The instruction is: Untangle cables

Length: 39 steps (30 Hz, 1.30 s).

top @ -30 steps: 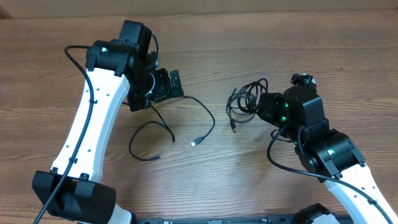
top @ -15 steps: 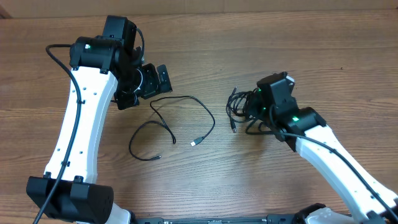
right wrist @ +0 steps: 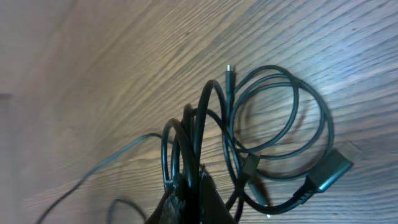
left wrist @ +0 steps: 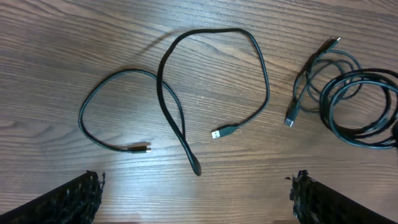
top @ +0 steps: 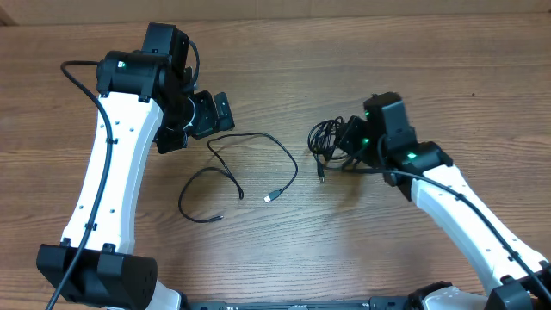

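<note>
One coil (top: 325, 138) in right fingers (right wrist: 181, 209), loose strands (left wrist: 267, 87) nearby

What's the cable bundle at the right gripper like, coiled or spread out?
Coiled: the cable bundle sits in overlapping loops, pinched at one edge by the shut right gripper.

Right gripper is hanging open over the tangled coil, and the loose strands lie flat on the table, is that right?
Not quite. The right gripper is shut on the tangled coil, not hanging open over it; the right wrist view shows strands pinched at its tips. The loose strands do lie flat on the table.
</note>
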Each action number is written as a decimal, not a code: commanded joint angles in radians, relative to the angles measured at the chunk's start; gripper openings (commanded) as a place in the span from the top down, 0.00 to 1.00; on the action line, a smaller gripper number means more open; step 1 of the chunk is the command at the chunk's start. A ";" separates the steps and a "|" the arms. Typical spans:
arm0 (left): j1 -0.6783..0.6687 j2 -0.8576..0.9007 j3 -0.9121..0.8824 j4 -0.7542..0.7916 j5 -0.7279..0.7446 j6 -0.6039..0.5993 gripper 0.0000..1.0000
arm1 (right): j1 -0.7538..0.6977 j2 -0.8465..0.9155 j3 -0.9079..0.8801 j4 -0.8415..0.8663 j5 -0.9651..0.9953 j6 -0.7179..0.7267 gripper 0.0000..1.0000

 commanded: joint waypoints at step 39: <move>0.240 -0.056 0.082 -0.025 0.042 -0.113 0.00 | 0.179 0.010 0.148 -0.085 -0.370 -0.372 0.00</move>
